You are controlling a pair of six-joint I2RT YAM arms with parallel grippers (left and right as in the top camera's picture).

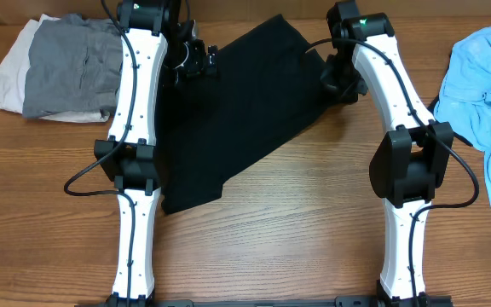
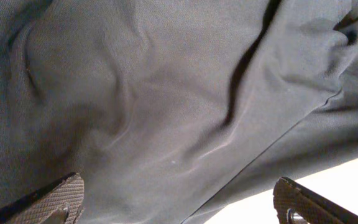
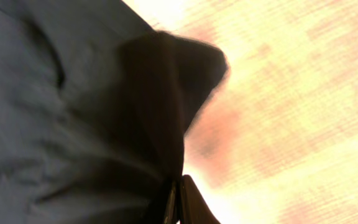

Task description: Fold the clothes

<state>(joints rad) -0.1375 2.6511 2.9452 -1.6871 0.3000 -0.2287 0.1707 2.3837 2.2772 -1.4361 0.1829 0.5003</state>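
Two arms are seen from overhead, one at each side of a black shirt (image 1: pixel 245 111) that is spread slantwise across the middle of the wooden table (image 1: pixel 297 222). The shirt's far end lies between the two wrists, and its near corner reaches down beside the left arm. The left gripper (image 1: pixel 199 60) is placed at the shirt's far left edge, over the cloth. The right gripper (image 1: pixel 335 81) is set at the shirt's far right corner. A grey garment (image 1: pixel 66 72) is laid on a white garment (image 1: pixel 2 77) at the far left of the table, well apart from the shirt. A blue garment (image 1: pixel 484 94) is heaped at the right edge, beyond the right arm.

In the left wrist view, nearly the whole picture is filled by the shirt (image 2: pixel 166 93), which is creased in soft folds, with a hem running toward the upper right. The left gripper (image 2: pixel 182 205) is spread wide: one of its fingertips (image 2: pixel 64 196) is seen at the lower left and the other at the lower right, with cloth between them and nothing gripped. A pale strip of table (image 2: pixel 353 177) is shown at the lower right.

In the right wrist view, which is blurred, the right gripper (image 3: pixel 179 202) is closed tight, and a fold of the shirt (image 3: pixel 73 112) is pinched between its fingers. From there the cloth is drawn up into a dark peak. The left of the picture is covered by the shirt, and bright table (image 3: pixel 303 93) is seen at the right.
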